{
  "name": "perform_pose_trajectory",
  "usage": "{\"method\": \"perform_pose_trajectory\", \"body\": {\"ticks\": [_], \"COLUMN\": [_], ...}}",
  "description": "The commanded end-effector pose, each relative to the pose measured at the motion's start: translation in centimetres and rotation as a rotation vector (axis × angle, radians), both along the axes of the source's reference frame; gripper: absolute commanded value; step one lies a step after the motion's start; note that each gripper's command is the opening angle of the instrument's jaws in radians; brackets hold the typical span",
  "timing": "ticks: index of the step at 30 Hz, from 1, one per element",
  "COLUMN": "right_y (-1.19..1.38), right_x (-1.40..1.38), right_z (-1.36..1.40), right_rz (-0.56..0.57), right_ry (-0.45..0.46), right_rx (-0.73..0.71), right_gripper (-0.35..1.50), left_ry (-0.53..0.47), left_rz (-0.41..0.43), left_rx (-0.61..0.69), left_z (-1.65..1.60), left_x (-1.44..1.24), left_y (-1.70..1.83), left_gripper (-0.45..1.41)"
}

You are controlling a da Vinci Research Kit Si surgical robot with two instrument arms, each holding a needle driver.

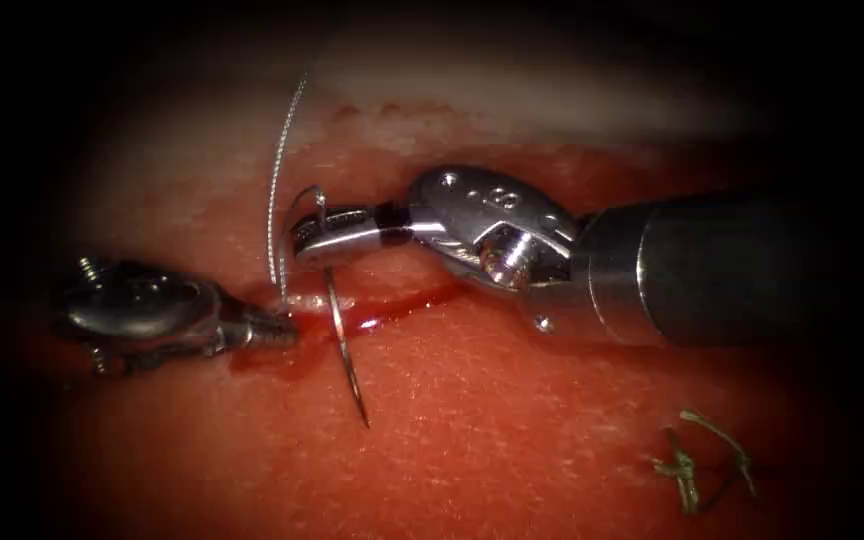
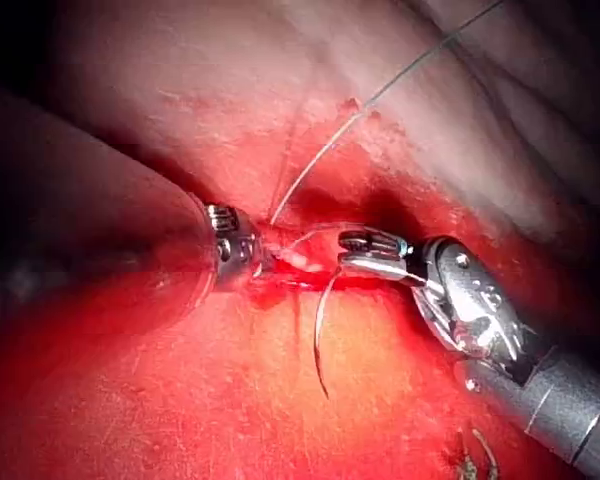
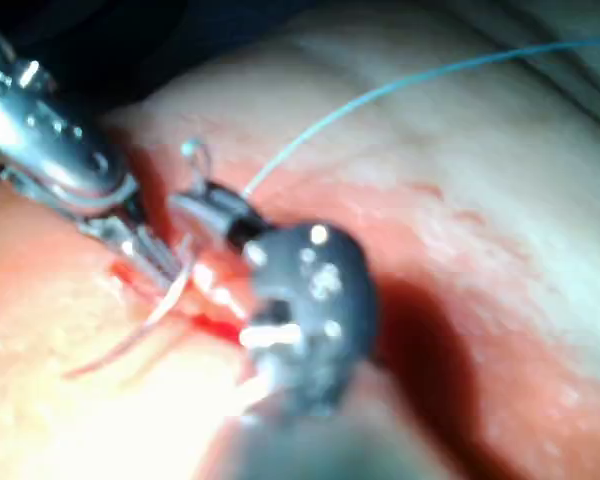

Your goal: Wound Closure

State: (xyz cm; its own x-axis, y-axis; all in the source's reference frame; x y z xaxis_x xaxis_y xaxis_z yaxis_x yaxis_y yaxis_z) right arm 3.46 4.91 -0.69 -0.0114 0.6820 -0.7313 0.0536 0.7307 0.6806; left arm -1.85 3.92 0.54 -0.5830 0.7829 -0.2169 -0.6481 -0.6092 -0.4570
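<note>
My right tool (image 1: 307,238) reaches in from the right, its jaws shut on the curved needle (image 1: 340,340) close to its tail. The needle hangs free across the cut (image 1: 402,305), and its tip rests over the tissue (image 1: 512,440) on the near side, outside it. Thread (image 1: 274,190) loops from the tail down to the cut's far lip, and a strand rises away upward. My left tool (image 1: 277,328) lies at the cut's left end, its jaws shut on the pale tissue edge. The left wrist view shows the left tool (image 2: 260,255), right tool (image 2: 365,250), needle (image 2: 320,330) and thread (image 2: 380,95).
Cut ends of thread (image 1: 692,460) lie on the tissue at the lower right. Red fluid (image 1: 372,322) pools along the cut. The right tool's wrist and shaft (image 1: 672,270) cover the cut's right part. In the right wrist view the thread (image 3: 380,90) runs off over pale tissue.
</note>
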Motion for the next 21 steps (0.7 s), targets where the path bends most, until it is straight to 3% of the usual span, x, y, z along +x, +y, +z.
{"method": "perform_pose_trajectory", "body": {"ticks": [1,6,9,21], "right_y": [-0.03,-0.03,-0.03,-0.01], "right_x": [0.07,0.09,0.09,0.09], "right_z": [0.06,0.06,0.06,0.08], "right_rz": [0.001,0.004,0.005,0.011], "right_ry": [0.001,0.002,0.003,0.004], "right_rx": [-0.006,-0.03,-0.042,-0.09], "right_gripper": [-0.35,-0.35,-0.35,-0.35], "left_ry": [0.027,0.08,0.088,0.041], "left_rz": [0.03,0.069,0.139,0.329], "left_rx": [-0.008,-0.01,0.0,0.161], "left_z": [0.09,0.16,0.2,0.37], "left_x": [-0.05,-0.07,-0.11,-0.28], "left_y": [-0.06,-0.11,-0.16,-0.26], "left_gripper": [-0.35,-0.35,-0.35,-0.35]}}
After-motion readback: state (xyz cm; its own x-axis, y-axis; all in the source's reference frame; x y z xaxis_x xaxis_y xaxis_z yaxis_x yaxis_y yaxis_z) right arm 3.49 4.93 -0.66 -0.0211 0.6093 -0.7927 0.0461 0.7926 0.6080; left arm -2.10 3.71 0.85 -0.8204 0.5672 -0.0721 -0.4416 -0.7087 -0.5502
